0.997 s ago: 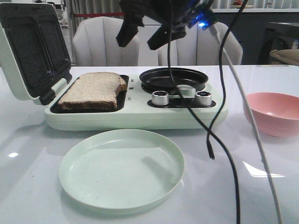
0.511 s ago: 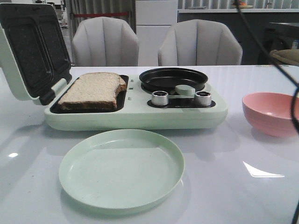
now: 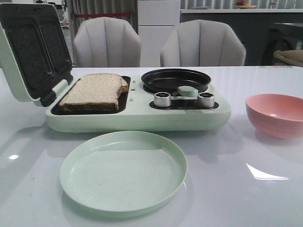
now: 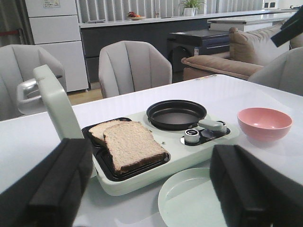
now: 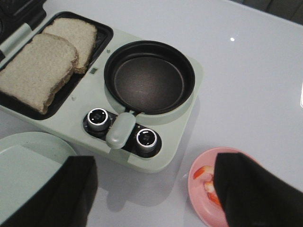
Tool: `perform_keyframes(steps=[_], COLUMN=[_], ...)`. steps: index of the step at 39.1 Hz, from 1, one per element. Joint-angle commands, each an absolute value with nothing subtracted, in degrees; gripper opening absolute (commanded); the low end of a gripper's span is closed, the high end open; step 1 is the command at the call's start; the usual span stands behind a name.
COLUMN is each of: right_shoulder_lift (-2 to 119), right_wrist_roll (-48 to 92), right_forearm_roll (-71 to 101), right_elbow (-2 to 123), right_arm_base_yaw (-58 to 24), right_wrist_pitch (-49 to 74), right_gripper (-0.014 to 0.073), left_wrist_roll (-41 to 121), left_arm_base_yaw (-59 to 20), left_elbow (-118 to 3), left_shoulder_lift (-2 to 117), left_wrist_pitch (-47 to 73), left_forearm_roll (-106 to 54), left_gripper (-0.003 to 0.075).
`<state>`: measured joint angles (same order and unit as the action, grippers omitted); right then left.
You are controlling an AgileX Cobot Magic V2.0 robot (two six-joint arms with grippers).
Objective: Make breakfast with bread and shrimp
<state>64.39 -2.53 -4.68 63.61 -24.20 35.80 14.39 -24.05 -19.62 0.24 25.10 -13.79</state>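
Nearest the robot, a round pale-green plastic plate sits bare on the glossy white table. Off to the right stands a pink rounded bowl, and the right wrist view shows a few small orange-pink shrimp pieces lying inside it, partly hidden by a finger.

Behind the plate is a mint-green breakfast maker with its dark-lined lid tilted up on the left. In its black sandwich tray lie two square slices of pale bread with brown crusts, one overlapping the other. Beside the tray, a round black frying pan rests on the appliance, with two silver knobs in front of it.

The left gripper has its black fingers spread wide with nothing between them. The right gripper is likewise spread apart, gripping nothing, above the bowl and plate.

Two grey upholstered chairs stand beyond the table.
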Motion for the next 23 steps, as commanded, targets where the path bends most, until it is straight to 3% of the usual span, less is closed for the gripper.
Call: perform_keyframes(steps=[1, 23], right_shoulder_lift=[56.1, 19.5], right_wrist_roll=[-3.0, -2.8], right_forearm_roll=[-3.2, -0.7], right_elbow=[58.9, 28.7], right_arm_base_yaw=[-23.9, -23.9], right_wrist_pitch=[27.4, 18.6], right_gripper=[0.0603, 0.0603], left_wrist_roll=[13.7, 13.7], left_arm_base_yaw=[-24.0, -24.0], left_elbow=[-21.1, -21.1], left_shoulder_lift=[0.9, 0.9], left_wrist_pitch=[20.3, 20.3], left_forearm_roll=[-14.8, -14.8], left_gripper=[0.0564, 0.0564])
